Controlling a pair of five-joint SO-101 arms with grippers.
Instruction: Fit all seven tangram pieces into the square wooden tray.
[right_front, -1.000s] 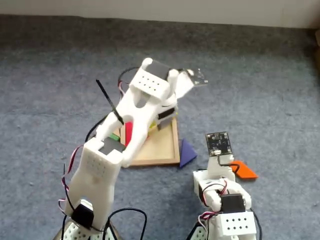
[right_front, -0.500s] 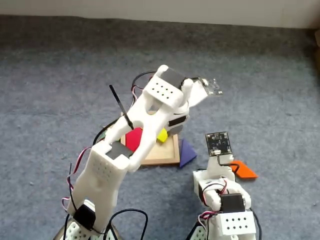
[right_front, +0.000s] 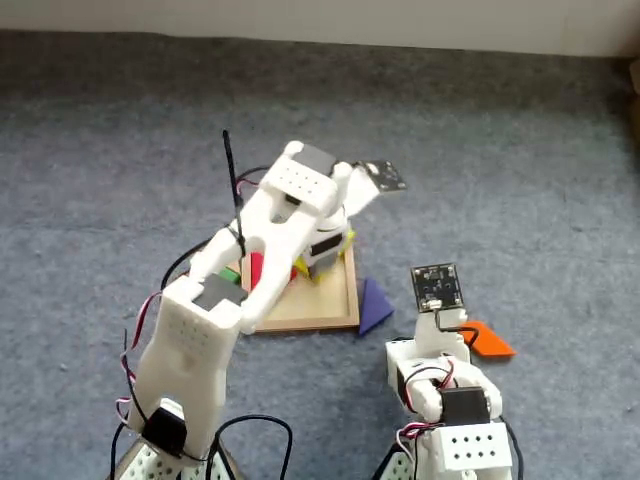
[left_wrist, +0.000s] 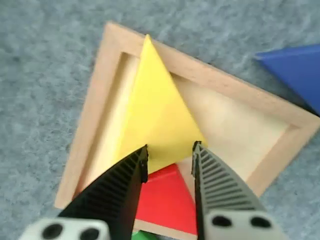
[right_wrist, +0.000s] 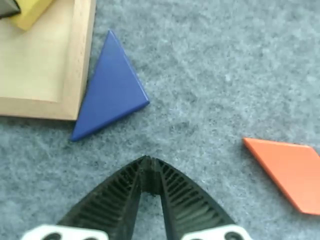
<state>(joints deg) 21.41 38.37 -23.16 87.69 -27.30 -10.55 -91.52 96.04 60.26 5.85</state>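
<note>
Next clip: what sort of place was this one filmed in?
Probably an indoor hobby or lab robot station: a grey carpeted surface, a pale wall along its far edge, and a square wooden tray of coloured tangram pieces before two small white arms.

Grey-blue short-pile carpet (right_front: 520, 170) across the whole work surface, shaded darker toward its far side, pale wall strip (right_front: 420, 20) along the carpet's far edge, brownish sliver (right_front: 636, 100) at the right edge, too little to identify.

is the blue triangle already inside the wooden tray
No, the blue triangle lies on the carpet beside the wooden tray, outside its rim.
</note>
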